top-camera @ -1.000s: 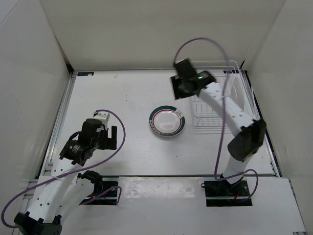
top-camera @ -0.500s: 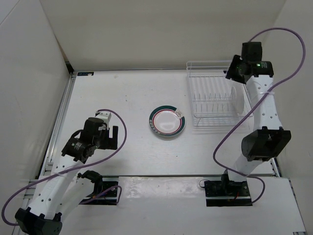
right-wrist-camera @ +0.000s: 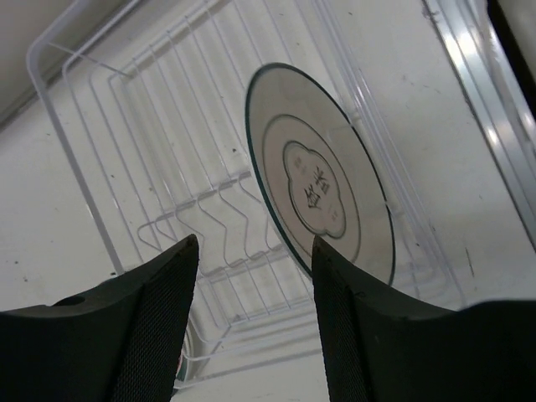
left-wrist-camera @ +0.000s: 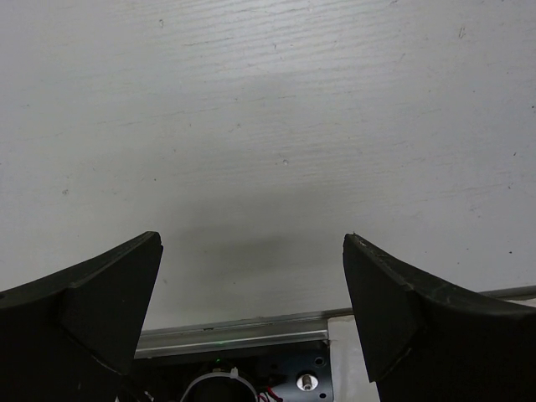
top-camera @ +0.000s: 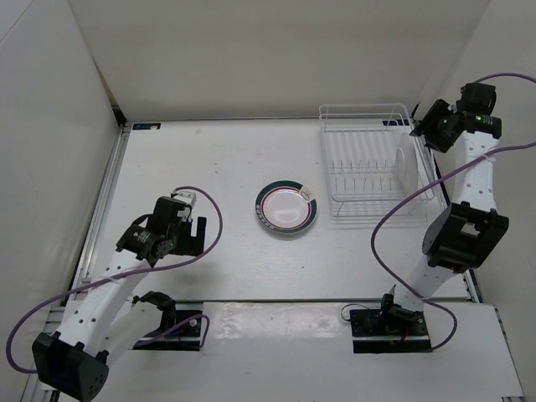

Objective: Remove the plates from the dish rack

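Right hand (right-wrist-camera: 251, 244), jaws apart and empty, faces the upright plate (right-wrist-camera: 322, 188) at the dish rack's (top-camera: 368, 172) 3 o'clock end.

A white table (top-camera: 209, 159) sits inside a box of plain white panels: a back wall (top-camera: 268, 59), a left wall (top-camera: 50, 126) and a right wall (top-camera: 512, 33). A metal rail (top-camera: 105, 201) edges the tabletop's left side. The surface is faintly scuffed and speckled. The light is even, with soft shadows.
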Robot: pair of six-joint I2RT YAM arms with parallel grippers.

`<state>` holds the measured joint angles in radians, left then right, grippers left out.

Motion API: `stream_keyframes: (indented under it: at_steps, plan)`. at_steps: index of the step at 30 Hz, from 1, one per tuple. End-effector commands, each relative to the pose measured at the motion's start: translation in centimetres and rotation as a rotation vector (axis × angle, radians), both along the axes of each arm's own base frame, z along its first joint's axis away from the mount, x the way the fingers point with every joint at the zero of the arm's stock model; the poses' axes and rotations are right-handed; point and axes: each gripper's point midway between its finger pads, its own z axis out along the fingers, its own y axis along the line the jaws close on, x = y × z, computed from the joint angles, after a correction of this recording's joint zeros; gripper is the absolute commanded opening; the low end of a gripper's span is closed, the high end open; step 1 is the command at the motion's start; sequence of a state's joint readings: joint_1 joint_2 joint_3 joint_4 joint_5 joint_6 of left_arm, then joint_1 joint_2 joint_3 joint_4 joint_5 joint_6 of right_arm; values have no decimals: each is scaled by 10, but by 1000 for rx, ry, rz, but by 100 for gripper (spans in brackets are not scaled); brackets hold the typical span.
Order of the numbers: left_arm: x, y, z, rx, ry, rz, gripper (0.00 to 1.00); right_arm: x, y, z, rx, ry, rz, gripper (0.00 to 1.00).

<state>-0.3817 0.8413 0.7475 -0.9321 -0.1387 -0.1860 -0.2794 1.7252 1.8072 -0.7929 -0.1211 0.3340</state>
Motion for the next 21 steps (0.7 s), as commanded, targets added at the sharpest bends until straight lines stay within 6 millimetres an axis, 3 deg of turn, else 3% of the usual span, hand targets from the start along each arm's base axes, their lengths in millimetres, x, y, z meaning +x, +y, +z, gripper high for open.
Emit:
stream_keyframes:
  at_steps: [1, 3, 5, 6, 12, 14, 21]
  plan:
    - [5, -4, 11, -18, -23, 1, 100, 23, 11, 7, 102, -84, 95, 60]
    - [5, -4, 10, -18, -21, -1, 100, 28, 6, -6, 115, -59, 99, 58]
    - [6, -3, 8, -9, -13, 1, 100, 29, 9, -2, 133, -57, 138, 55]
    - [7, -3, 7, -6, -11, 2, 100, 31, 7, -12, 138, -31, 144, 54]
    - [7, -2, 4, 10, 14, 2, 100, 30, 2, -18, 117, -9, 156, 48]
    - [7, -3, 3, 10, 21, 0, 100, 29, 3, -20, 121, 0, 159, 41]
    - [7, -2, 4, 12, 13, 4, 100, 23, 8, -31, 148, 24, 165, 29]
